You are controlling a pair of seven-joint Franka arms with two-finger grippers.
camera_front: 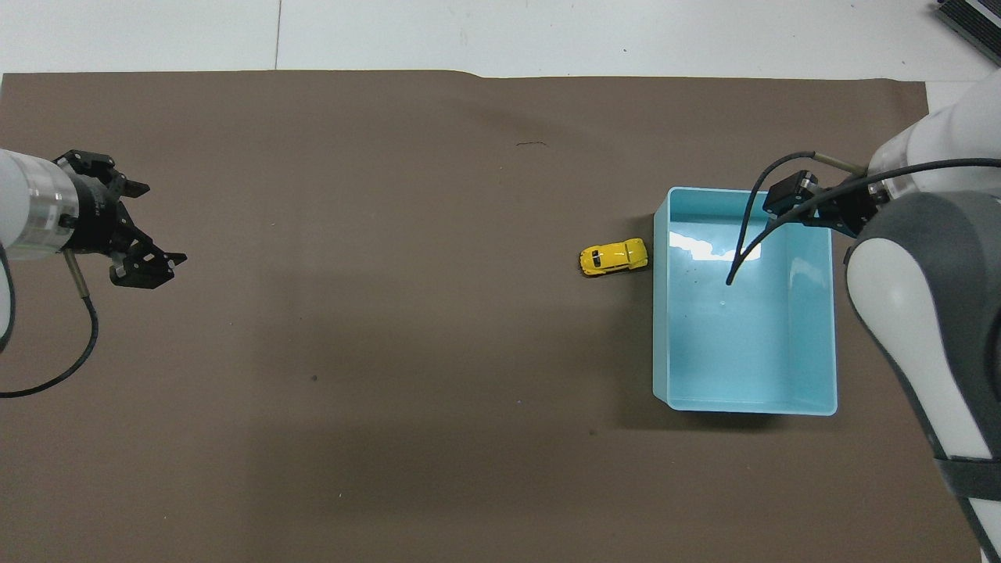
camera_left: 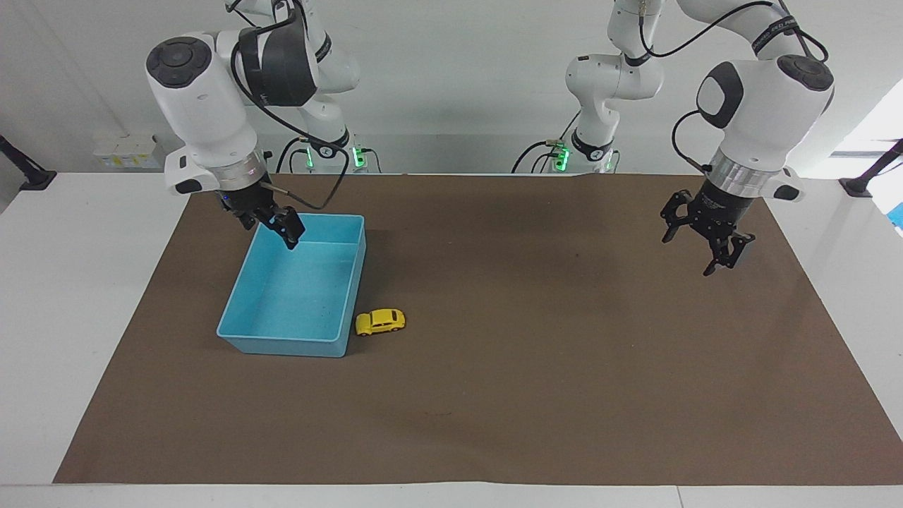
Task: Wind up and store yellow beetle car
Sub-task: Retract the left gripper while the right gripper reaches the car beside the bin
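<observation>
The yellow beetle car (camera_left: 380, 322) stands on the brown mat, close beside the blue bin (camera_left: 282, 345) on the side toward the left arm. It also shows in the overhead view (camera_front: 614, 257), next to the blue bin (camera_front: 661, 328). My right gripper (camera_left: 286, 227) hangs open and empty in the air over the bin; in the overhead view the right gripper (camera_front: 786, 195) sits over the bin's rim. My left gripper (camera_left: 711, 267) is open and empty, raised over the mat toward the left arm's end; it shows in the overhead view too (camera_front: 156, 266).
The brown mat (camera_left: 494, 395) covers most of the white table (camera_left: 85, 296). The bin is empty inside. A cable (camera_front: 739, 250) from the right arm hangs over the bin.
</observation>
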